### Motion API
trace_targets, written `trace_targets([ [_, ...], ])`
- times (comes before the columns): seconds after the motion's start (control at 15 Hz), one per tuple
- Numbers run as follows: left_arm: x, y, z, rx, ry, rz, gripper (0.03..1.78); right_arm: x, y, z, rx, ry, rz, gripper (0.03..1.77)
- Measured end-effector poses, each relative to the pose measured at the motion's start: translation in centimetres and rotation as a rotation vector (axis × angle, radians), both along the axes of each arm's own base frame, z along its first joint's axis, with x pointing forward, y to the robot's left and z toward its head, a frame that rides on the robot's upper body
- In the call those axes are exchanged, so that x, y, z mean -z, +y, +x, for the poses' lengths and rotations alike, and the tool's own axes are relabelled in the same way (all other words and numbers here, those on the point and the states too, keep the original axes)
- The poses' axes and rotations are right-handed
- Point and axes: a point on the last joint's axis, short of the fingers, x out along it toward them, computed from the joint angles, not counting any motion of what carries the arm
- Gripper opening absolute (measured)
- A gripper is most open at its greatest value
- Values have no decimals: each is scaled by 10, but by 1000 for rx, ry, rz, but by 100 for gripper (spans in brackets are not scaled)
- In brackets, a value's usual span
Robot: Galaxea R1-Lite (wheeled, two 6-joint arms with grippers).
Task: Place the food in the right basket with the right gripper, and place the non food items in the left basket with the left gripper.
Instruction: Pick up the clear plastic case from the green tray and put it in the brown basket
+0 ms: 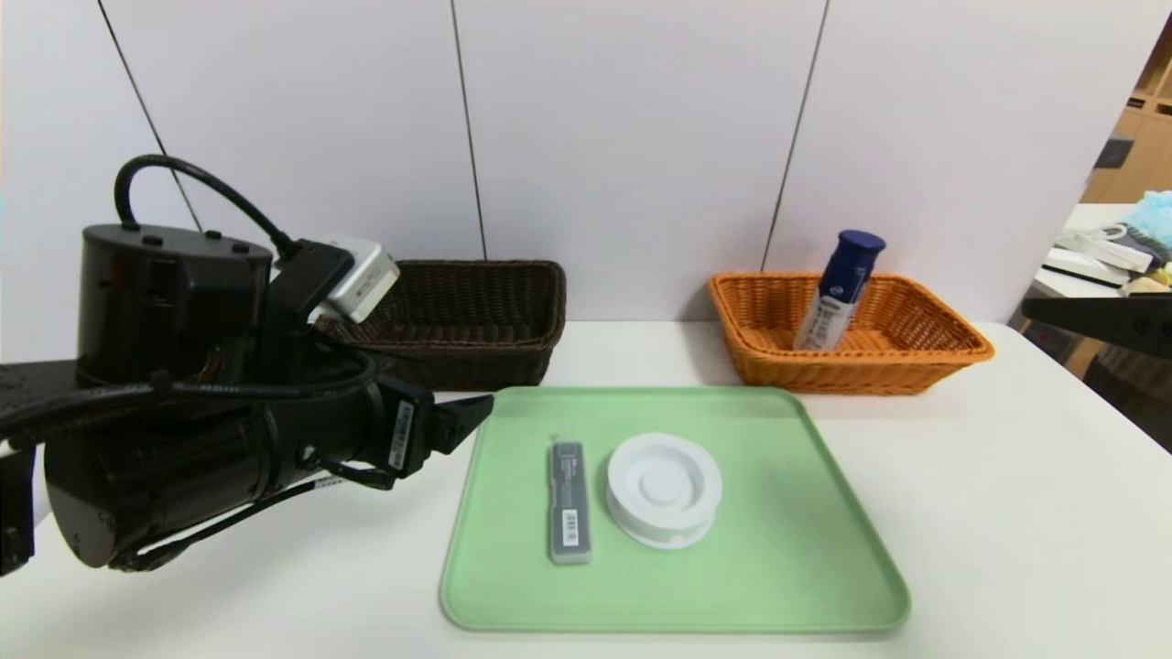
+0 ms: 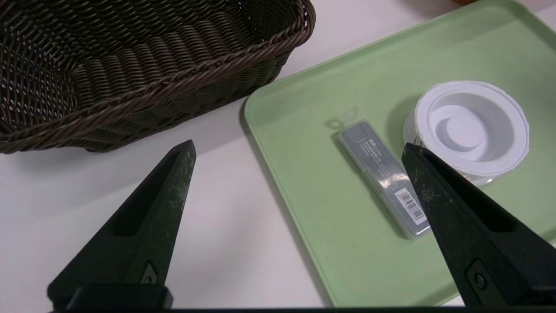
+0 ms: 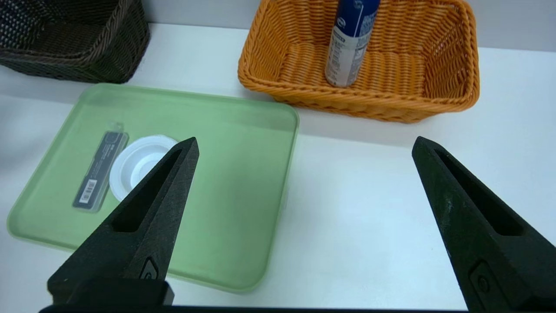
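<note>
Black and empty, its pointed fingers spread wide, the left gripper (image 2: 299,145) hangs beside the green rectangular tray (image 1: 787,599), in front of the dark brown woven wicker basket (image 1: 549,316). On the tray lie a slim grey rectangular case with a barcode label (image 1: 569,503) and, to its right, a round white plastic container (image 1: 664,490). Beyond, a blue-capped bottle (image 1: 838,291) leans in the orange-tan wicker basket (image 1: 824,373), while the black right gripper (image 3: 306,141), also wide and empty, hovers at far right.

White wall panels (image 1: 632,137) with thin dark seams stand behind a white tabletop (image 1: 1035,513), brightly lit.
</note>
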Motion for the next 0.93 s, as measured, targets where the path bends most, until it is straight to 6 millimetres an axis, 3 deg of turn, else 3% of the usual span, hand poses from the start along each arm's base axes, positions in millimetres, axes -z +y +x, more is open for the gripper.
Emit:
trace_targets([
  [0.13, -6, -17, 5, -20, 3, 34, 169, 6, -1, -4, 1, 13, 2, 169],
  [0.47, 2, -52, 22, -64, 17, 99, 169, 13, 0, -4, 0, 32, 0, 169],
  [0.93, 12, -70, 30, -121, 214, 70, 169, 19, 0, 4, 13, 73, -8, 169],
])
